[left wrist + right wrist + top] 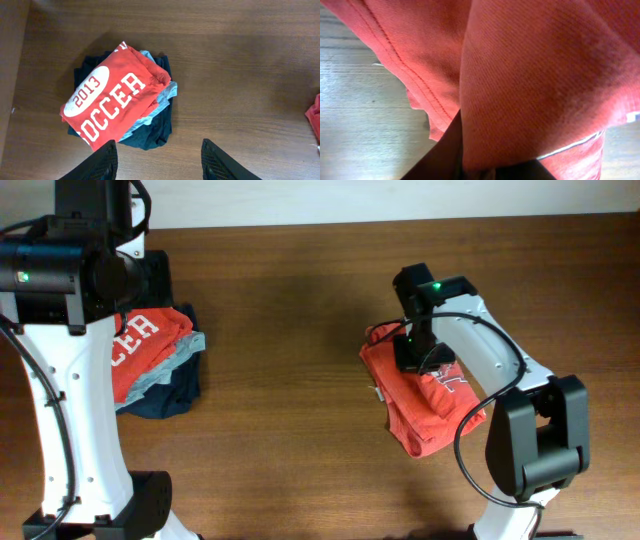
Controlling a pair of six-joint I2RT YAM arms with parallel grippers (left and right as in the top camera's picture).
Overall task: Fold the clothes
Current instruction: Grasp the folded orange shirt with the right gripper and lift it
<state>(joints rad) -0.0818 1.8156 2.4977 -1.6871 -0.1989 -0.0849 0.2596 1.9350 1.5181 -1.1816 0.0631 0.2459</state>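
The orange-red T-shirt (430,405) lies folded into a compact bundle on the right of the table, a bit of its print showing on top. My right gripper (415,352) is down on the bundle's upper half. In the right wrist view the gripper (490,171) is shut on a fold of the shirt's cloth (530,85), which fills most of the view. The left gripper (160,165) hangs open above bare wood, nothing between its fingers (102,162), high up near the stack of folded garments. An edge of the T-shirt (315,117) shows at the far right of that view.
At the left stands a stack of folded clothes: a red shirt printed "2013 SOCCER" (115,100) on top of grey (167,95) and navy (155,132) garments. The left arm's column (70,380) rises beside it. Bare wooden table (290,330) lies between stack and T-shirt.
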